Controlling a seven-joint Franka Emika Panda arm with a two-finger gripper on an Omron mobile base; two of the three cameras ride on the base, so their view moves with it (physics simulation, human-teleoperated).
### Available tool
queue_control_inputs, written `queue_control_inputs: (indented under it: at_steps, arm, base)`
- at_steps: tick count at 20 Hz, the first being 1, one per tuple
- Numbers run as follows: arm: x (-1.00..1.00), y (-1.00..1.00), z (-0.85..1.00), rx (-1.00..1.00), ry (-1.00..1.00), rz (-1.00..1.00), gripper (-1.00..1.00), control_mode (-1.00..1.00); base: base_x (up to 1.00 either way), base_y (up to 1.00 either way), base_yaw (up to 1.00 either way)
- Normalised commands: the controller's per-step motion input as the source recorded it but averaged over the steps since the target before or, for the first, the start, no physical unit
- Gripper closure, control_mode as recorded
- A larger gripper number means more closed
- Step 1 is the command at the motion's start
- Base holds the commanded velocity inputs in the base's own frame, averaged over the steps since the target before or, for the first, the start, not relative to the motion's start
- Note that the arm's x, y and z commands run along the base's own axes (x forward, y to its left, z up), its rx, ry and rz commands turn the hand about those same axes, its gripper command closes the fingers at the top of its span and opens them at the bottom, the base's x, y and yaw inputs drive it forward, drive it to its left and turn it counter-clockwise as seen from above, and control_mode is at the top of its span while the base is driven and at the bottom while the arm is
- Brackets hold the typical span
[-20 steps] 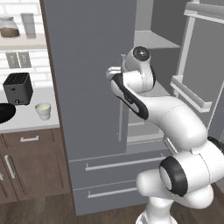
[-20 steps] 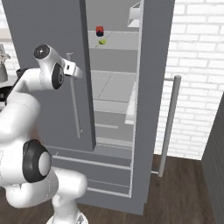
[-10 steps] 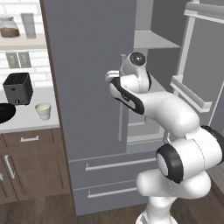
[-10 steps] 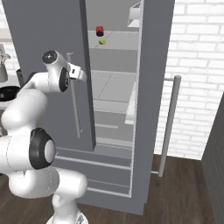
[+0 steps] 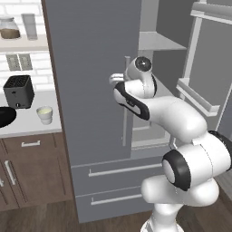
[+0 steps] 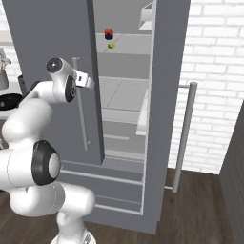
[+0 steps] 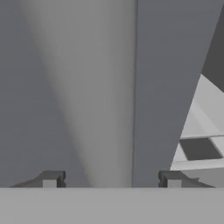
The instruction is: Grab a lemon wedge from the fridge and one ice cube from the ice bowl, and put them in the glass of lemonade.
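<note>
Fingers (image 7: 111,179) spread apart astride the fridge (image 5: 90,81) left door's slim handle (image 7: 105,87), glass of lemonade (image 5: 44,114) at nine o'clock on counter (image 5: 27,127)

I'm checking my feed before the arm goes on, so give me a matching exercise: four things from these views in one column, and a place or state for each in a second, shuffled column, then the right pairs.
Things:
1. glass of lemonade
2. ice bowl
3. fridge's right door
4. gripper

Places or states:
A. swung open, shelves showing
B. on the counter, right of the toaster
C. jaws apart, at the left door's handle
D. black, at the left edge of the left base view

Pairs: 1-B, 2-D, 3-A, 4-C
</note>
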Motion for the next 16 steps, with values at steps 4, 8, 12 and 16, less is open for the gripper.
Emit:
queue_control_inputs:
  at_steps: [4,8,12,16]
  arm:
    - [0.15,0.00,0.00,0.00,0.01,0.00,1.00,-1.00]
    - [0.09,0.04,0.00,0.00,0.04,0.00,1.00,-1.00]
    - [-0.01,0.61,0.22,0.00,0.05,0.07,1.00,-1.00]
    - [-0.20,0.98,0.48,0.00,0.00,0.19,1.00,-1.00]
  base:
    - [0.00,0.00,0.00]
    - [0.00,0.00,0.00]
    - [0.00,0.00,0.00]
    - [0.00,0.00,0.00]
